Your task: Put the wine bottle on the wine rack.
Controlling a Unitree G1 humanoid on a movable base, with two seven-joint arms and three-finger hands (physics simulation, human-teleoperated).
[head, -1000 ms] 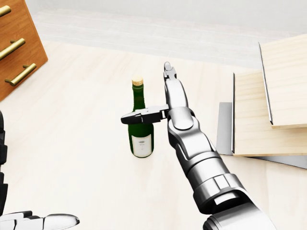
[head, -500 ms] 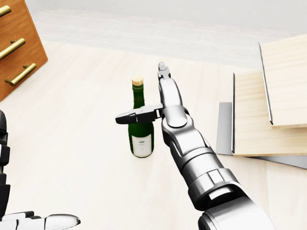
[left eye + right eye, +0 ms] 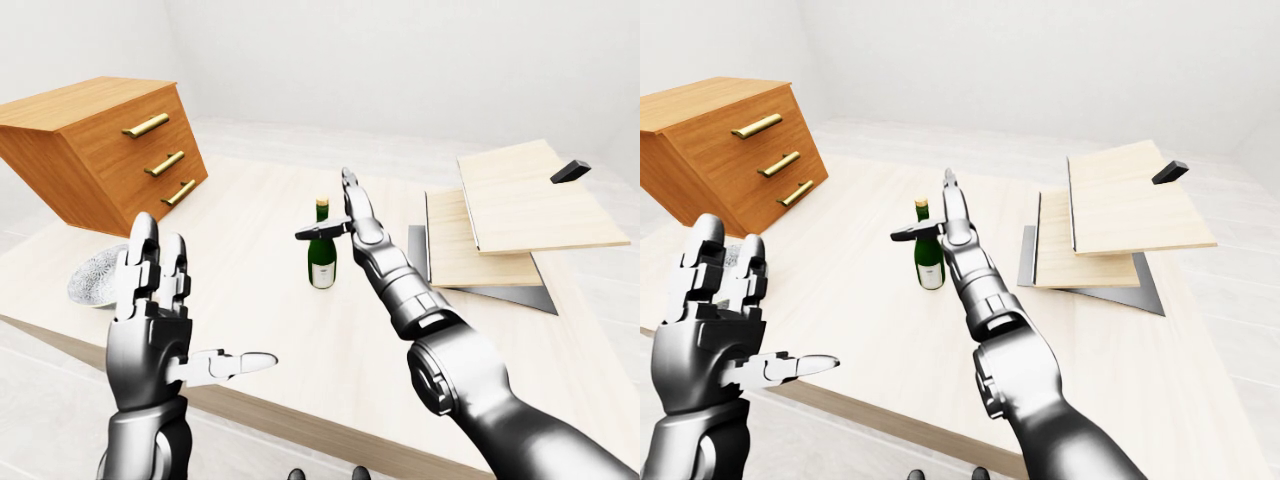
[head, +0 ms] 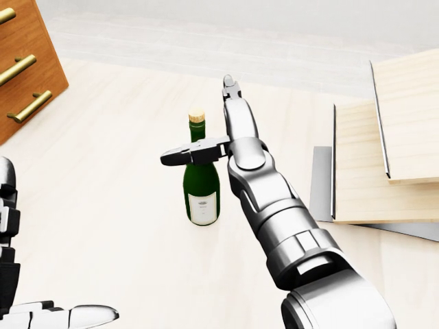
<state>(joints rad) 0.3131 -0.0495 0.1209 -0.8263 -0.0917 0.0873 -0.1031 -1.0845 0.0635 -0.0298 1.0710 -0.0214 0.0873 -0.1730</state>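
Note:
A green wine bottle [image 4: 201, 186] with a cork and a white label stands upright on the pale table [image 4: 103, 205]. My right hand [image 4: 203, 127] is open beside the bottle's neck. Its fingers [image 4: 231, 103] stretch straight along the bottle's right side and the thumb [image 4: 186, 154] crosses the neck; nothing closes round it. My left hand [image 3: 205, 300] is open and empty, raised at the lower left of the left-eye view. The wine rack [image 3: 505, 215], stacked light wood boards on a grey base, lies to the right of the bottle.
A wooden dresser [image 3: 100, 150] with brass handles stands at the table's upper left. A grey speckled object [image 3: 95, 277] lies by the left table edge. A small black block [image 3: 570, 171] rests on the top board. The table's near edge [image 3: 300, 430] runs along the bottom.
My right hand has shifted left toward the bottle; its thumb now crosses the neck higher up. The bottle has not moved.

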